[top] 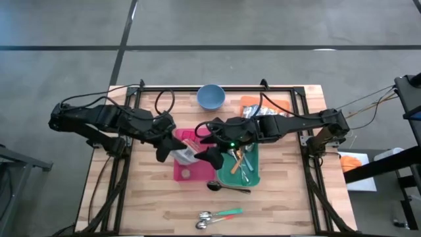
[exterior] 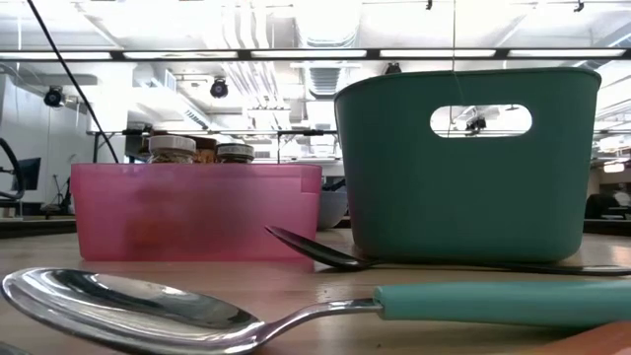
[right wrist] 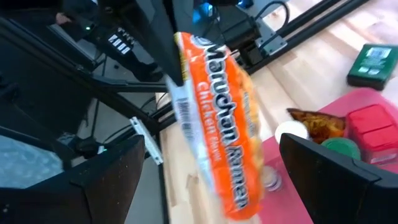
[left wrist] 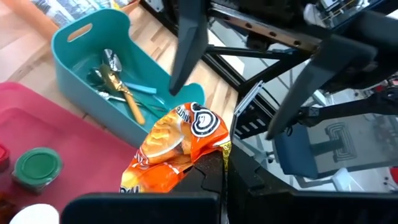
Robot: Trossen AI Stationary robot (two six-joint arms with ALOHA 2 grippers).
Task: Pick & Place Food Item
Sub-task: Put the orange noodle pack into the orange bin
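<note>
Orange ramen pack (right wrist: 214, 118) hangs pinched in the left gripper (left wrist: 214, 186) over the pink bin (top: 186, 170) mid-table, long axis upright, right between the right gripper's (right wrist: 208, 186) wide-open fingers.

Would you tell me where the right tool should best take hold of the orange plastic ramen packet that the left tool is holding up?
Probably take the orange plastic ramen packet by its free end, squeezing across the flat printed faces. Come in head-on, opposite the shut left tool, which pinches the other end. The open right tool straddles that free end.
</note>
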